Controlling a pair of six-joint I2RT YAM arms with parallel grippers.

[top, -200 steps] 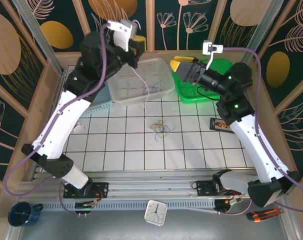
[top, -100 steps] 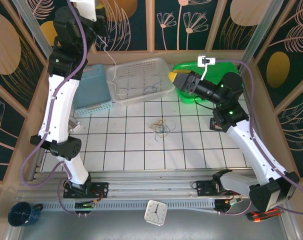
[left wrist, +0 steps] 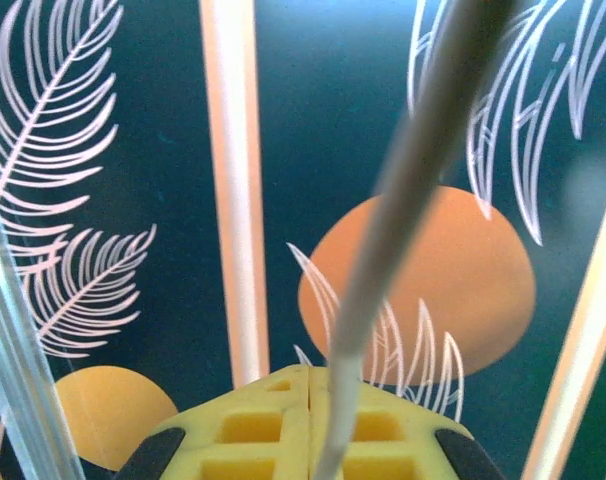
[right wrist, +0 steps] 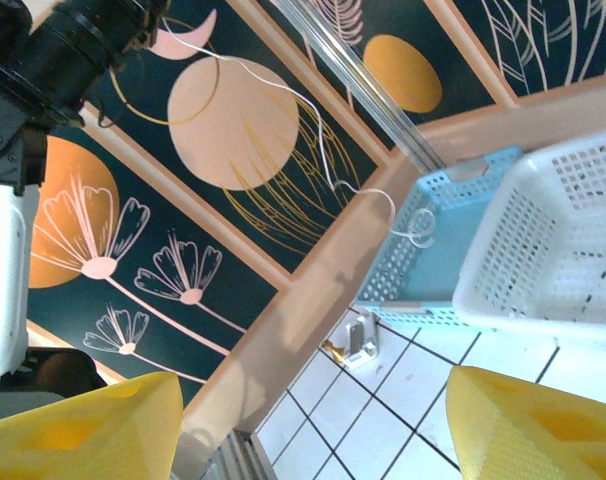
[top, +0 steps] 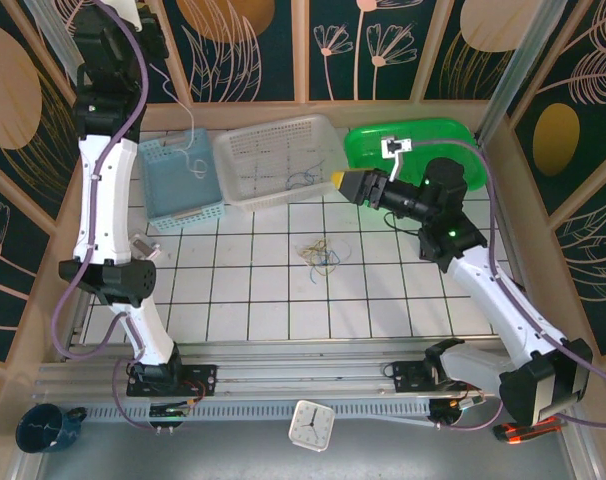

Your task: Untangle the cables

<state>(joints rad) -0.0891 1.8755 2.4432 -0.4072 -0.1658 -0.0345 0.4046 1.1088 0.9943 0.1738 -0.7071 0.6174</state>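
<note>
A small clump of thin curly cables (top: 321, 256), blue and yellowish, lies on the white tiles near the table's middle. My left arm (top: 105, 90) reaches high at the back left. Its gripper (left wrist: 311, 372) is shut on a white cable (left wrist: 383, 250). That white cable (top: 186, 140) hangs down, and its curly end dangles over the blue basket (top: 173, 205); the right wrist view shows the same white cable (right wrist: 323, 130) above the blue basket (right wrist: 433, 260). My right gripper (top: 345, 181) hovers open by the white basket's right corner, nothing between its fingers (right wrist: 83, 430).
The white basket (top: 245, 190) at the back holds a thin blue wire (top: 303, 180). A green tray (top: 433, 135) stands at the back right. A small connector piece (top: 143, 247) lies on the left tiles. Wooden walls enclose the table.
My left arm has swung up and to the left with the white cable, from above the white basket to above the blue one. My right gripper moved down, off the green tray.
</note>
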